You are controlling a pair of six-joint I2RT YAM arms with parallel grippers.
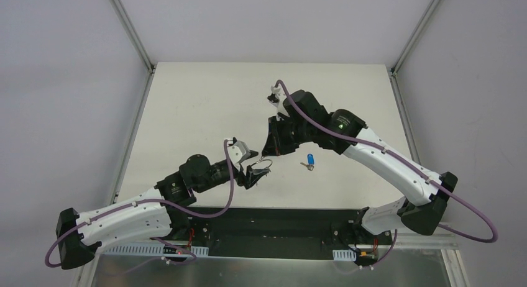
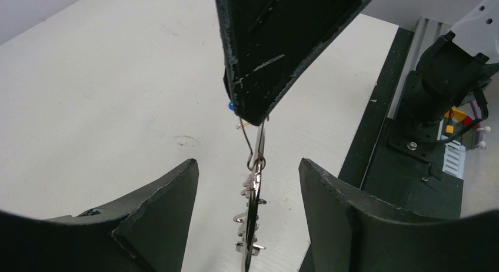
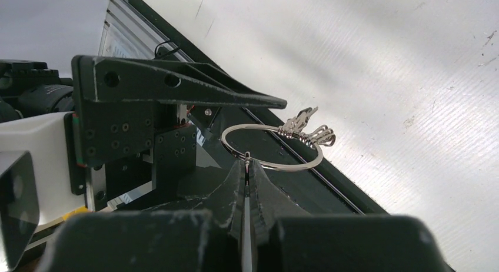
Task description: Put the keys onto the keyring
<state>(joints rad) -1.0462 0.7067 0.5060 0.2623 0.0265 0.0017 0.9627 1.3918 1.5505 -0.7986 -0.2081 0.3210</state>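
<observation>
The keyring, a thin silver wire ring, hangs above the table with a bunch of small silver clips on its far side. My right gripper is shut on a small clip at the ring's near edge. In the left wrist view the ring stands edge-on between the wide-open jaws of my left gripper and touches neither finger. The right gripper's fingers come down onto it from above. The blue-headed key lies on the table just right of both grippers.
The black base rail runs along the table's near edge, close below the grippers. One finger of the left gripper passes just above the ring in the right wrist view. The white table extends behind and to the left.
</observation>
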